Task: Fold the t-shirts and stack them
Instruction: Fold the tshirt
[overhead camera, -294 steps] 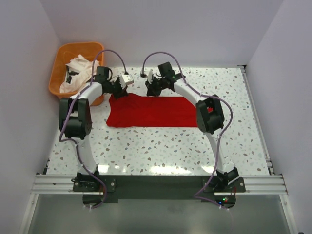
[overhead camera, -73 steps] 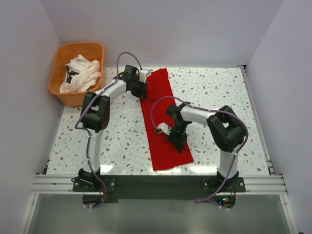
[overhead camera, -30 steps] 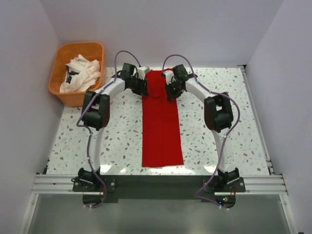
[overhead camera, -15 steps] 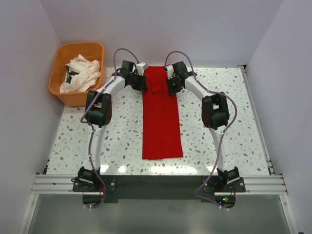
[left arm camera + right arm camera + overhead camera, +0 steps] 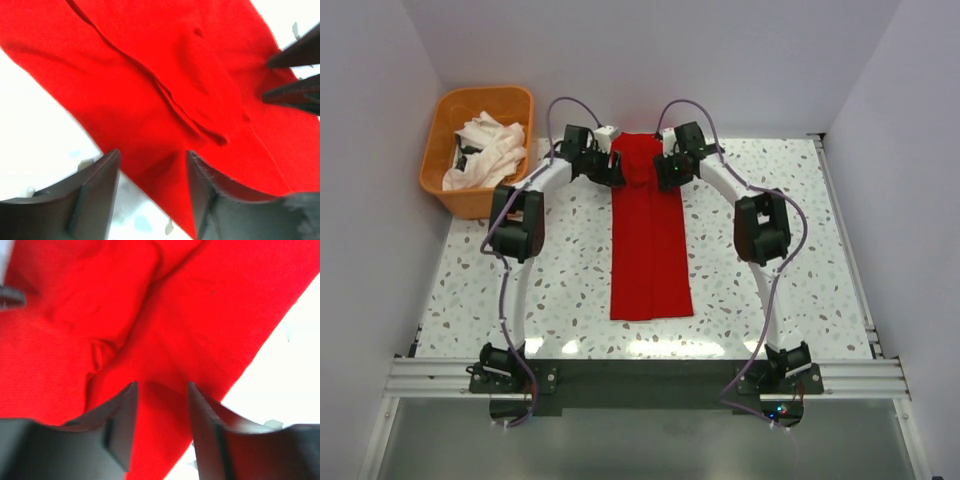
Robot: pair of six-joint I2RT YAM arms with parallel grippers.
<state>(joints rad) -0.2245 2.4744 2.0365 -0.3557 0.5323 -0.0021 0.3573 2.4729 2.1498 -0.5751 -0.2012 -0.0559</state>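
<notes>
A red t-shirt (image 5: 650,235), folded into a long narrow strip, lies down the middle of the table from the far edge toward the near edge. My left gripper (image 5: 611,166) stands at the strip's far left corner and my right gripper (image 5: 665,170) at its far right corner. In the left wrist view the left gripper (image 5: 152,157) is open, its jaws straddling the cloth's edge (image 5: 165,175). In the right wrist view the right gripper (image 5: 161,387) is open over the red cloth (image 5: 165,330), nothing pinched. White t-shirts (image 5: 485,150) lie crumpled in the basket.
An orange plastic basket (image 5: 448,105) stands at the far left corner of the speckled table (image 5: 800,260). White walls close in the back and both sides. A metal rail (image 5: 640,378) runs along the near edge by the arm bases.
Both grippers have let go of the shirt's far corners and opened. The strip settled flat, its far end drawn slightly farther back than one second ago.
</notes>
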